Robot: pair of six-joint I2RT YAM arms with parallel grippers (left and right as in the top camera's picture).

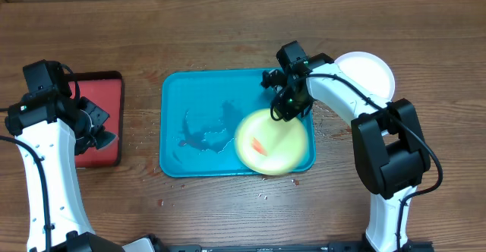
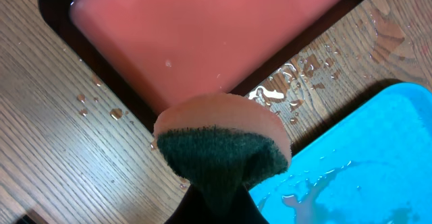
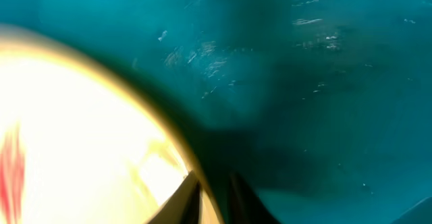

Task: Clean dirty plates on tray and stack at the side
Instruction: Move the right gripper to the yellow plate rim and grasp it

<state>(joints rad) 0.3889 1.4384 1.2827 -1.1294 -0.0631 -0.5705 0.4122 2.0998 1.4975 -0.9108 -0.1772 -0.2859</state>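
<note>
The right pincer (image 1: 284,111) grips the yellow-green plate (image 1: 273,142) by its far rim, above the tray (image 1: 197,108).

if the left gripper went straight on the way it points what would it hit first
Likely the corner rim of the dark-rimmed red tray, just past the green-and-orange sponge the left gripper holds; depth is unclear, maybe the wooden table.
</note>
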